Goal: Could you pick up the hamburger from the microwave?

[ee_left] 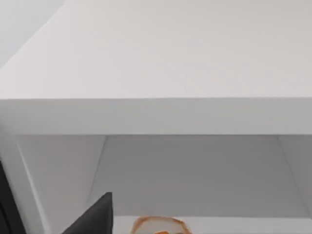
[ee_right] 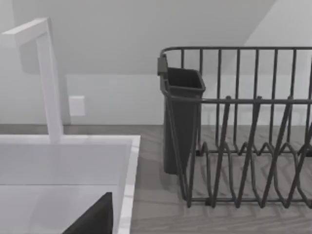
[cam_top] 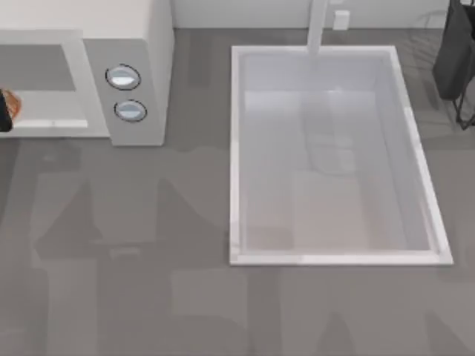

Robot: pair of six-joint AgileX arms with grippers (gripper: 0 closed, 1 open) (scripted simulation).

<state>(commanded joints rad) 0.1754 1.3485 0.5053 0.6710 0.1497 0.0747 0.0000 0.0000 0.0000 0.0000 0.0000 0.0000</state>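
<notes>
One round orange-brown hamburger [ee_left: 158, 225] sits inside the boxy white microwave [ee_left: 161, 117].

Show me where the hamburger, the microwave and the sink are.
hamburger [ee_left: 159, 225]: left wrist view, on its orange-brown top, low in the cavity.
microwave [cam_top: 126, 93]: top view, on the front panel between the two dials.
sink [cam_top: 236, 148]: top view, on its white left rim.

White sink [cam_top: 236, 148] with faucet [cam_top: 318, 26]; dark dish rack [ee_right: 243, 126] just beside.
</notes>
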